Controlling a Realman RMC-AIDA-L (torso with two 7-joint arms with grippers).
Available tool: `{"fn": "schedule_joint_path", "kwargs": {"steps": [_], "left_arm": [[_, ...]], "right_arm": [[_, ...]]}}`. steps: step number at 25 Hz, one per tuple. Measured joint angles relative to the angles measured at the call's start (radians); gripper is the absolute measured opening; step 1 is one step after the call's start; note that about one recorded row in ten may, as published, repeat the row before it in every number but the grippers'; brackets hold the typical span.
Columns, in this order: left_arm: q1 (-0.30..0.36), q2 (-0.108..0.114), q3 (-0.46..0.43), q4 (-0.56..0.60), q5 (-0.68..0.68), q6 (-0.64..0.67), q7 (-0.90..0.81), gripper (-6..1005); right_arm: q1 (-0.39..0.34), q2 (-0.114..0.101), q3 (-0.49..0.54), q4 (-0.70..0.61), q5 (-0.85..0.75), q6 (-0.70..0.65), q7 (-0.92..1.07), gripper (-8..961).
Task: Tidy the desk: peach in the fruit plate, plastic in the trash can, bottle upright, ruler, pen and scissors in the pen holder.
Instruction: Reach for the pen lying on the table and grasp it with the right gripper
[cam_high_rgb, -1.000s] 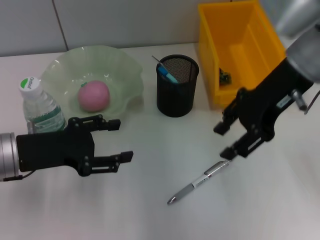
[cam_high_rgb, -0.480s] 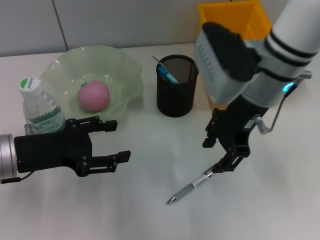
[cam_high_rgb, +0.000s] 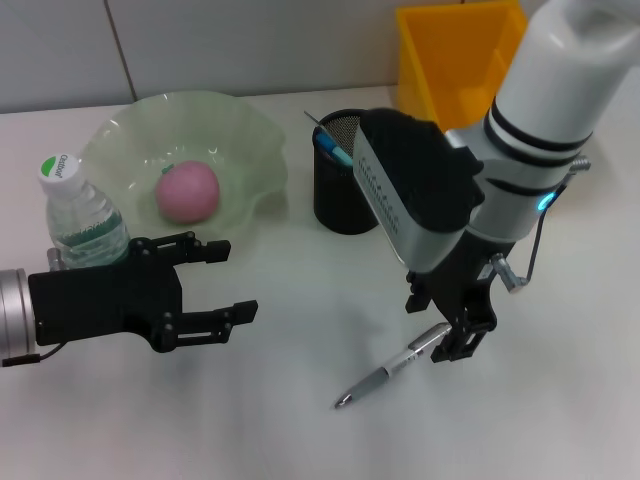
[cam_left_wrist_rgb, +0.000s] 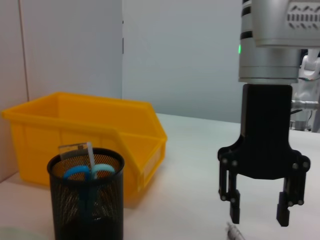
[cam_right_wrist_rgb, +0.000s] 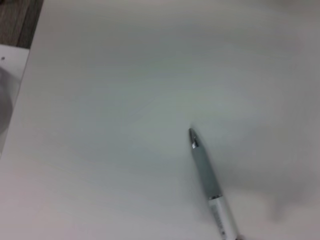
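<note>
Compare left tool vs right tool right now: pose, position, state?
The left tool lies level, pointing across the desk beside the bottle; the right tool points straight down. The left tool hangs idle over bare desk; the right tool is poised above the clip end of the pen, not yet gripping it. Both are black, open and empty.

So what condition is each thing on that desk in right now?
Pen: lying flat on the desk, not gripped.
Right gripper: open, just above the pen.
Left gripper: open, idle beside the bottle.
Bottle: upright, capped.
Peach: in the fruit plate.
Pen holder: upright, holding scissors.
</note>
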Motion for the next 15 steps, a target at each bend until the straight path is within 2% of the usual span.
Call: {"fn": "schedule_joint_path", "kwargs": {"steps": [7, 15], "left_arm": [[0.004, -0.002, 0.004, -0.002, -0.004, -0.015, -0.006, 786], [0.004, -0.004, 0.004, -0.006, -0.014, -0.023, -0.013, 786]], "right_arm": [[-0.006, 0.002, -0.074, 0.033, 0.009, 0.046, -0.039, 608], [-0.001, 0.002, -0.108, 0.053, 0.011, 0.093, -0.092, 607]]}}
